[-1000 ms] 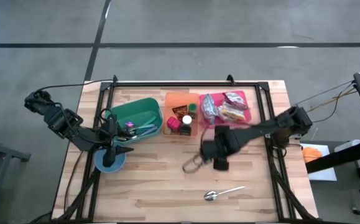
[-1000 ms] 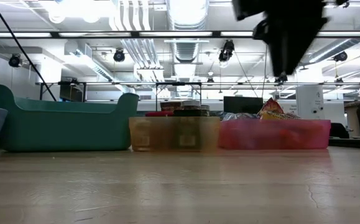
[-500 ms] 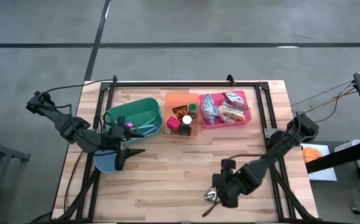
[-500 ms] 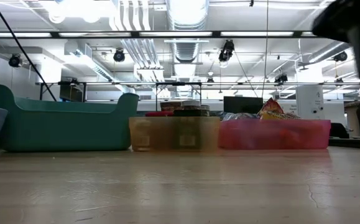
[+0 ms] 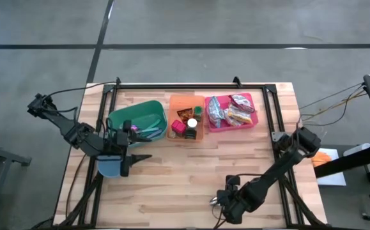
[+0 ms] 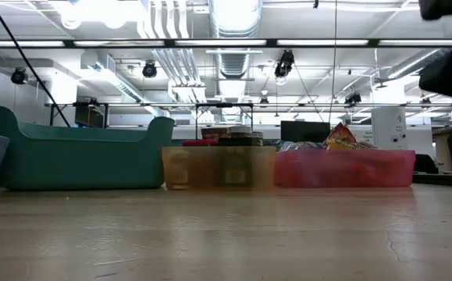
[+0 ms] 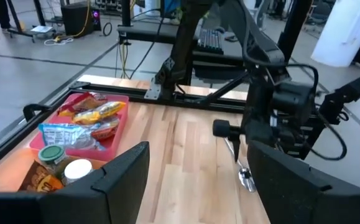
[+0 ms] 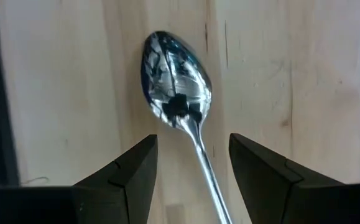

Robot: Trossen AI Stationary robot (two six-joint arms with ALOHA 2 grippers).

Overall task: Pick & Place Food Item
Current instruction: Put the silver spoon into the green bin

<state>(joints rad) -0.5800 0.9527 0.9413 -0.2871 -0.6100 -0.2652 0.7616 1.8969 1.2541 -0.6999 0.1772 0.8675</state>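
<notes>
Snack packets [image 5: 231,110] lie in a pink bin [image 5: 254,121] at the table's far side. Small jars and boxes [image 5: 186,122] fill the orange bin [image 5: 178,102] beside it. A metal spoon [image 8: 176,81] lies flat on the wood near the table's front edge. My right gripper [image 8: 192,140] points down over it, open, with a finger on either side of the handle just behind the bowl; I see no touch. My left gripper [image 5: 141,156] hangs open above the table's left side, next to a blue bowl [image 5: 110,167], pointing toward the right.
A green tub [image 5: 137,121] with utensils stands left of the orange bin. A black metal frame [image 5: 191,84] runs along the table's far and side edges. Bare wood lies between the bins and the spoon.
My right gripper has swung from the table's middle, just in front of the bins, toward the near edge and down until it stands over the spoon. My left gripper has tipped up a little from a slant to pointing nearly level toward the right.
</notes>
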